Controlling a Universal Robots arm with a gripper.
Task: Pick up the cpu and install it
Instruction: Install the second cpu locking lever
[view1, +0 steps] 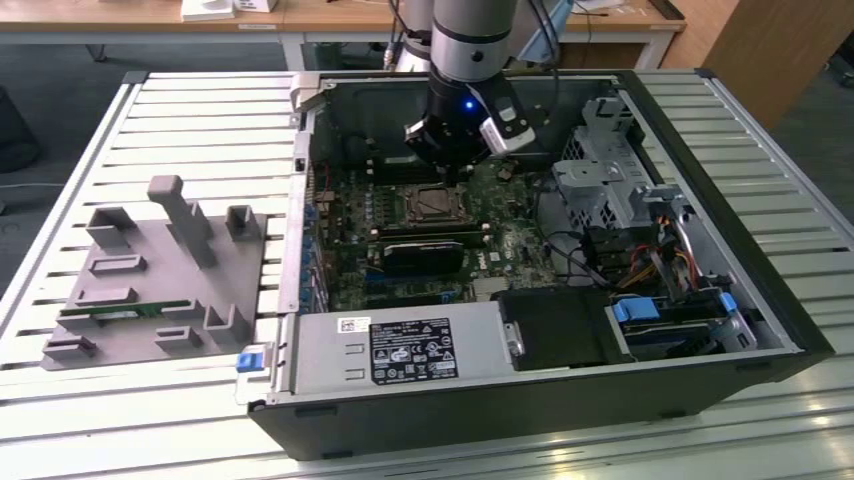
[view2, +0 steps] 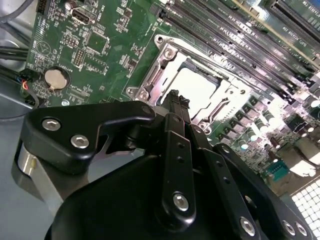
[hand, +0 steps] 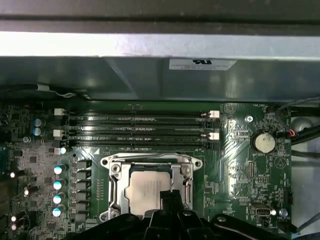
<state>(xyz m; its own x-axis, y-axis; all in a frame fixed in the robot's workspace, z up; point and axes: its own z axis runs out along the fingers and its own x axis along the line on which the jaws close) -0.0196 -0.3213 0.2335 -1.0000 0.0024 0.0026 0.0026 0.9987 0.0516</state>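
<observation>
- Slatted metal tabletop (view1: 160, 110) carries an open computer case (view1: 747, 300) lying on its side, with a grey plastic parts holder (view1: 147, 280) well apart from it on the exterior view's left; a wooden desk stands at the back of the room.
- Inside the case lies the green motherboard (view1: 514, 225), and the arm reaches down into it from above, with the gripper (view2: 176, 100) low over the board.
- The cpu (hand: 145, 192), a pale silvery square, lies flat in the socket frame (hand: 112, 172) on the motherboard. In the second wrist view the cpu (view2: 197, 90) shows again inside the open metal frame.
- Relation that matters: the cpu lies directly under and just ahead of the fingertips. In both wrist views the dark tip overlaps the chip's near edge, so the gripper is at the socket rather than off to one side.
- The chip is square, so it has no long axis; its edges run parallel to the frame and to the memory slots (hand: 137, 127) beside it.
- The jaws look drawn close together at the tip, with no clear gap between them. Whether they pinch the chip's edge or merely hover above it I cannot tell.
- My judgement: the chip is already placed in the socket, and the frame has not been closed over it.
</observation>
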